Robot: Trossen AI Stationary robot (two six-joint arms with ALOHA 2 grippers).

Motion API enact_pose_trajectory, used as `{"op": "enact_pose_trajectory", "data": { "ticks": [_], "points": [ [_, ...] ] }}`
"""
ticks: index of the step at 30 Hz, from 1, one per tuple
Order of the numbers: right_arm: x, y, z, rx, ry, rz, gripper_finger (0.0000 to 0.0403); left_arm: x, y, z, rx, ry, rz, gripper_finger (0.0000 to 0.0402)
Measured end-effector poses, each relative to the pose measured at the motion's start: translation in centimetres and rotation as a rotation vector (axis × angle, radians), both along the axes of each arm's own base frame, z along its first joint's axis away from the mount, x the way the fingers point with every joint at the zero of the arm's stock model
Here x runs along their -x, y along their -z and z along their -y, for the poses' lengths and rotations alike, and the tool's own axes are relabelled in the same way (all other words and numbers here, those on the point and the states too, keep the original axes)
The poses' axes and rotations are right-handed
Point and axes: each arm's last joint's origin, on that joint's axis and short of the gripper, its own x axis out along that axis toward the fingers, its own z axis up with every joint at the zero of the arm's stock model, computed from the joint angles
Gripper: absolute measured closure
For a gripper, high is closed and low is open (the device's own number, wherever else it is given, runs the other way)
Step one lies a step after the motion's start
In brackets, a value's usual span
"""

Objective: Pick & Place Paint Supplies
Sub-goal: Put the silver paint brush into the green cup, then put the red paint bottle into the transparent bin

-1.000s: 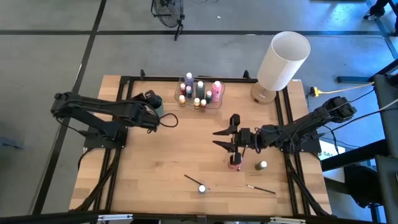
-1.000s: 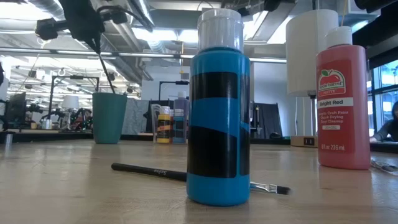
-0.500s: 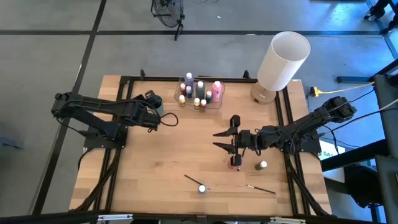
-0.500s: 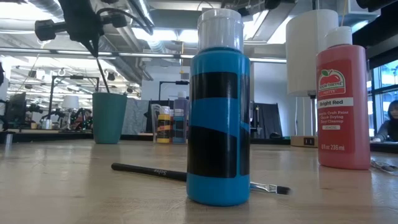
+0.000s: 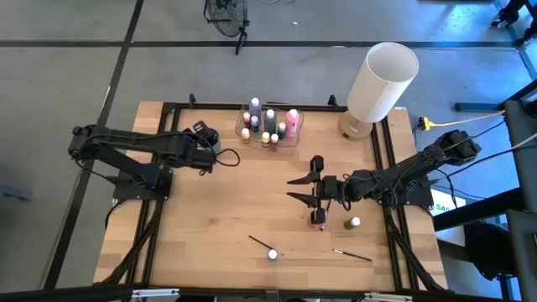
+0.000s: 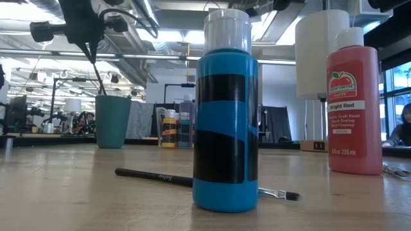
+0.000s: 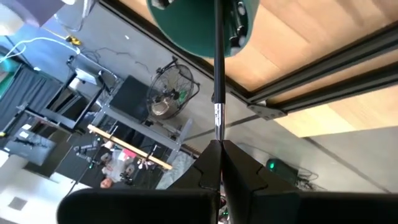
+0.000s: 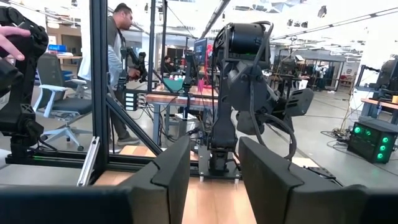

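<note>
My left gripper [image 5: 204, 138] [image 6: 87, 40] hangs above a teal cup [image 6: 113, 120] [image 5: 213, 146] at the table's far left, shut on a thin dark paintbrush [image 6: 97, 70] [image 7: 217, 68]. The brush's lower end reaches the cup's mouth. My right gripper [image 5: 295, 188] [image 8: 214, 180] stands open in mid-table, raised, with nothing between its fingers. A red bottle [image 5: 317, 218] [image 6: 353, 102] stands upright just below it. A blue bottle [image 5: 273, 253] [image 6: 226, 122] stands near the front edge, with a brush [image 6: 154, 175] lying flat beside it. A clear container [image 5: 268, 126] holds several small bottles. My left gripper pinches the paintbrush between its two fingertips [image 7: 211, 163], just behind the silver band [image 7: 217, 118] at one end of the brush. The fingers slant downward and the brush runs on in line with them. The brush hangs clear of the table, its dark handle end at the cup's mouth [image 6: 106, 94].
A large white cylinder [image 5: 382, 80] stands at the far right. Another small bottle [image 5: 353, 223] and a second loose brush [image 5: 352, 254] are at the near right. Bare wood lies across the table's near left. People and workbenches show in the room beyond.
My left gripper has turned a little at the wrist over the teal cup, and the brush has swung with it while its lower end stays at the cup's mouth.
</note>
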Motion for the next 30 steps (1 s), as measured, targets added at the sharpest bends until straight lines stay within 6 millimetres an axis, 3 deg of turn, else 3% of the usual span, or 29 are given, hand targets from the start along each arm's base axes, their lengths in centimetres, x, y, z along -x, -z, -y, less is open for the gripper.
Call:
{"op": "enact_pose_trajectory", "data": {
  "ticks": [16, 30],
  "points": [
    [0.0, 0.0, 0.02, -0.002, 0.003, 0.0, 0.0263, 0.06, -0.46, -0.38, -0.145, 0.057, -0.048, 0.0397],
    [-0.01, 0.04, 0.02, 0.0, 0.003, -0.004, 0.0263, -0.25, -0.45, -0.71, -0.157, 0.07, -0.054, 0.0302]
  ]
}}
